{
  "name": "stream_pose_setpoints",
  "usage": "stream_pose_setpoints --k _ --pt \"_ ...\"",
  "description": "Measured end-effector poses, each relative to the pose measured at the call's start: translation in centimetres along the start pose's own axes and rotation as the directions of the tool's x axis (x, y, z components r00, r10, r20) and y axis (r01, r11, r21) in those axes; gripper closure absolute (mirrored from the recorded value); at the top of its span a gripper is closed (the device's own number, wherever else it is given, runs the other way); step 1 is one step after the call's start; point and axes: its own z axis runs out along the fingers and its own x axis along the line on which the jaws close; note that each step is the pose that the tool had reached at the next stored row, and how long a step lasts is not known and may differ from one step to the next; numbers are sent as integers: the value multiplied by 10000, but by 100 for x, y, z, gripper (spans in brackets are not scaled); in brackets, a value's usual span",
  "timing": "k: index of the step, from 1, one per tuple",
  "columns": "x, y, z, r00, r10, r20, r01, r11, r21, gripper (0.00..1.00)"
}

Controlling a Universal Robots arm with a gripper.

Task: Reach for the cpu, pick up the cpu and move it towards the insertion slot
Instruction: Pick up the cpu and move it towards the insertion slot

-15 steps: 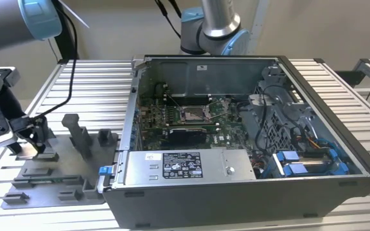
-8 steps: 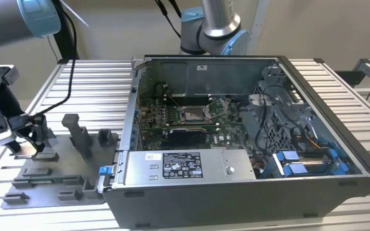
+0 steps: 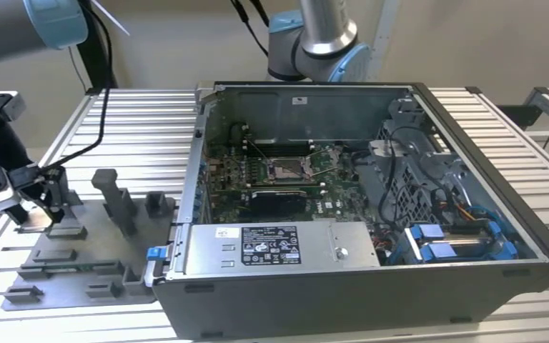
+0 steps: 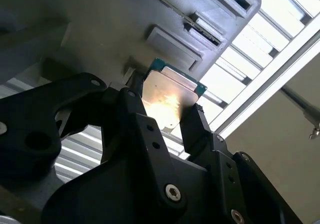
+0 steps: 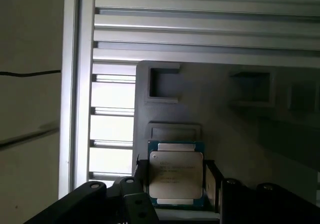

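I judged it the pick-up step: jaws of the gripper (image 3: 38,213) clamped the cpu (image 5: 176,176) at the fixture plate (image 3: 74,289), and the insertion slot (image 3: 285,168), well apart from that plate, called for a steady carry.

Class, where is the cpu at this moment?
The cpu sits in the gripper above the grey fixture plate, at the exterior view's left, outside the open computer case that holds the insertion slot.

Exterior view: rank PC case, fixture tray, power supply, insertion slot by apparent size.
1. PC case
2. fixture tray
3. power supply, not far behind the tray
4. insertion slot, smallest by far
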Motion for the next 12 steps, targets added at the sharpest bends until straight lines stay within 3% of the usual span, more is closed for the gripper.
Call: stream_pose_setpoints --k 4,12 --pt "0 2 -54 10000 0 0 0 10000 0 100" --pt "1 3 -93 10000 0 -1 0 10000 1 100"
